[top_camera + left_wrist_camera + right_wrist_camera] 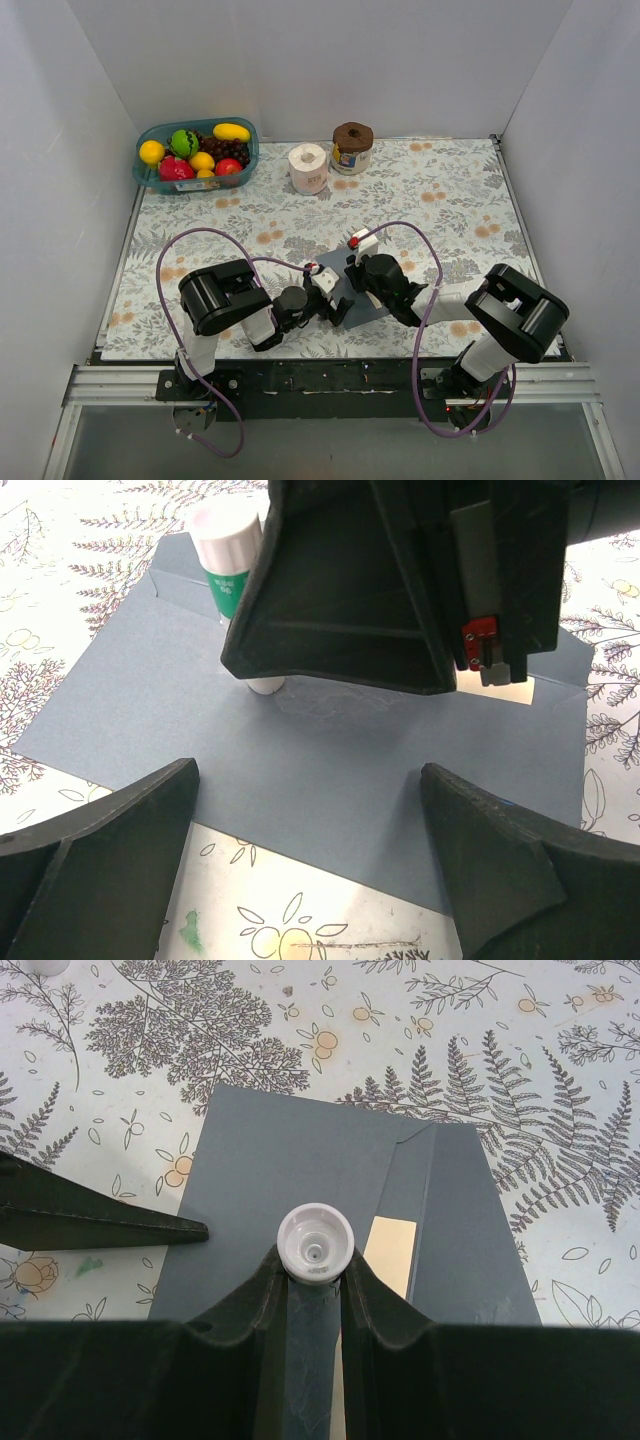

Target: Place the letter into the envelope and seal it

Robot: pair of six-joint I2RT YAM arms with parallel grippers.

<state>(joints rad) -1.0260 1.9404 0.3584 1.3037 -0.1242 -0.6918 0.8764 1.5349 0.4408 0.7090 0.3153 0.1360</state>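
Note:
The dark grey envelope [367,312] [330,770] [270,1150] lies flat on the floral tablecloth between the two arms. A small cream-tan strip of the letter [390,1251] [516,692] shows at the envelope's opening; the rest of it is hidden inside. My right gripper [316,1263] [360,277] is shut on a white glue stick [316,1242] [229,565] with a green label, whose end rests on the envelope. Faint shiny streaks mark the paper beside it. My left gripper [308,780] [336,302] stands open low over the envelope's near edge, with nothing between its fingers.
At the back left is a teal basket [148,172] of toy fruit. A white paper roll [308,167] and a brown-lidded jar [351,147] stand at the back centre. White walls close in three sides of the table.

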